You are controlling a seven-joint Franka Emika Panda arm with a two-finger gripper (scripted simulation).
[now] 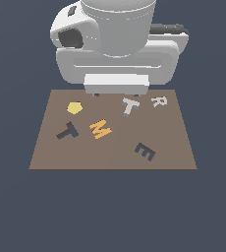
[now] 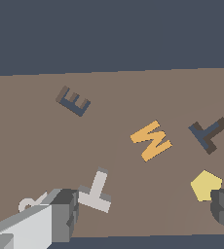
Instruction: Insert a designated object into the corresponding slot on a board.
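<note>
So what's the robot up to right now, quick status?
Fingers open, holding nothing. Light grey T-shaped block lies loose on flat brown board, between the fingers. Dark charcoal T-shaped slot empty; orange M letter lies between them.

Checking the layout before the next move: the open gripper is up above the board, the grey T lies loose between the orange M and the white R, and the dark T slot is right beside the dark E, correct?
One detail is wrong. In the exterior view the dark T slot sits beside the yellow pentagon, across the orange M from the dark E. The rest holds: the grey T lies loose on the board between the M and the white R, with the gripper open above.
</note>
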